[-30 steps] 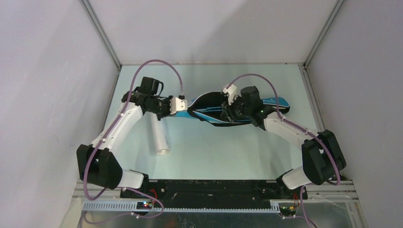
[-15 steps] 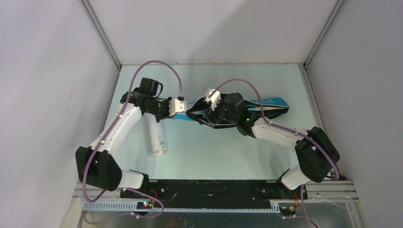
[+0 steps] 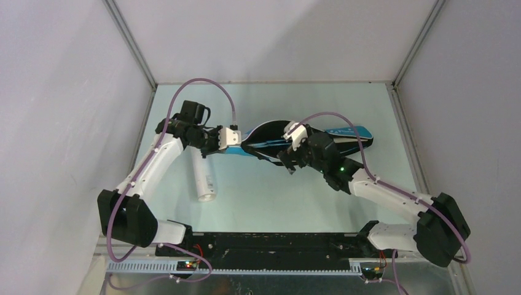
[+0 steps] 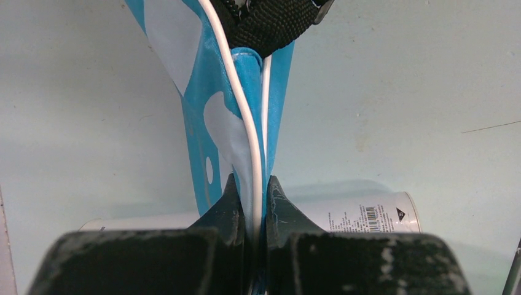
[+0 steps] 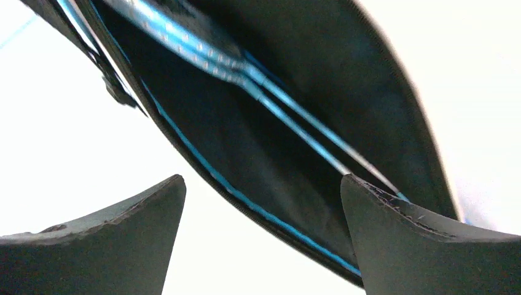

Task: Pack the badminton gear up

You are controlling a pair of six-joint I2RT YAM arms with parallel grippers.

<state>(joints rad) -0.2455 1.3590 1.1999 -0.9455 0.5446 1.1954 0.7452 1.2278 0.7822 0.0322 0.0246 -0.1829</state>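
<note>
Since a second ago the right arm has swung back toward the near edge, and the right pincer (image 3: 288,162) has come off the blue bag (image 3: 344,132) and spread its fingers wide. It now hangs just on the near side of the bag's broad part and holds nothing. The left pincer (image 3: 241,139) has not shifted: it stays clamped on one end of the bag.

From above, the bag lies across the far half of the surface (image 3: 276,203), stretching from the left pincer past the right one. The white tube (image 3: 204,175) lies on its side below the left pincer, apart from the bag.

The left wrist view adds what the top view cannot give. The left pincer (image 4: 252,192) pinches a thin blue fold of the bag (image 4: 215,110) with white piping. The black strap (image 4: 270,21) is just beyond the grip, and the tube (image 4: 356,212) runs crosswise beneath the fingers.

The right wrist view shows the right pincer (image 5: 261,179) wide apart, with the dark, blue-edged bag (image 5: 246,135) straight ahead of it, blurred and untouched.
</note>
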